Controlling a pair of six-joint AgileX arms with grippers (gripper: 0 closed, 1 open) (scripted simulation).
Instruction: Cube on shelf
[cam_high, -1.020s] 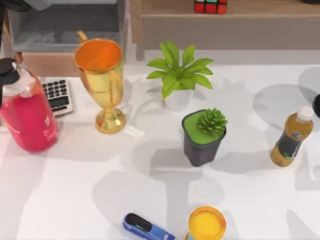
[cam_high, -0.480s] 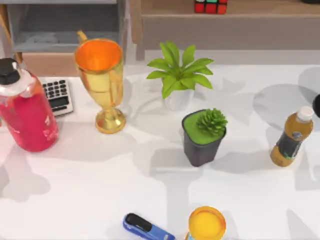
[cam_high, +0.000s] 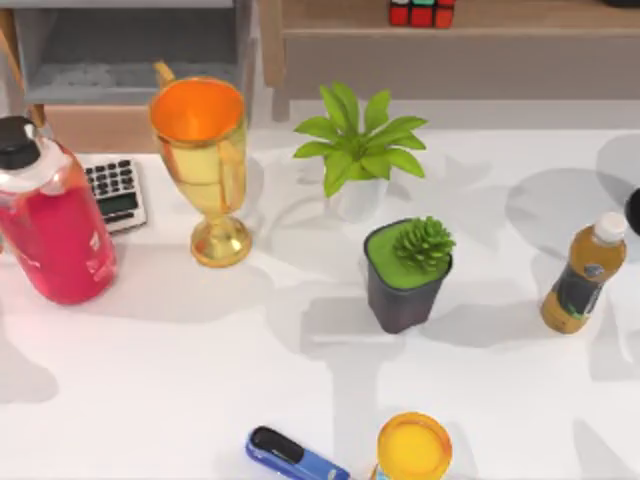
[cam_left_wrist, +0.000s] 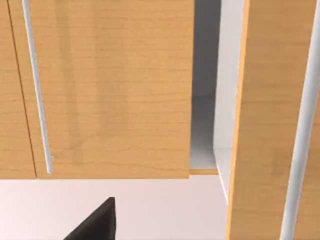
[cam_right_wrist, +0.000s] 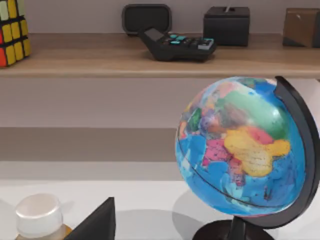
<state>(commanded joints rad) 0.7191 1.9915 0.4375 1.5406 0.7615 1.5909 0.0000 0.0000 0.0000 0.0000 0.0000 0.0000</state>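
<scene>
While neither gripper's opening can be told, the cube (cam_high: 421, 12) sits squarely upright on the shelf (cam_high: 330, 17), faces parallel to its front edge.

One cube (cam_high: 421, 12), two potted plants (cam_high: 358, 150) (cam_high: 406, 272), two bottles (cam_high: 50, 220) (cam_high: 581, 275), one trophy (cam_high: 205, 160), one globe (cam_right_wrist: 245, 155).

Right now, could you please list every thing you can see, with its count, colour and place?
cube: 1, red, green, orange, on shelf
shelf: 1, light brown, top view's far right
cubby: 1, grey, far left
bottle: 1, pink, table's left
calculator: 1, grey, beside it
trophy: 1, gold, left of centre
plant: 1, green, white pot, centre
pot: 1, dark, centre
juice: 1, amber, right
stapler: 1, blue, near edge
cup: 1, yellow, near edge
globe: 1, blue, below shelf
</scene>
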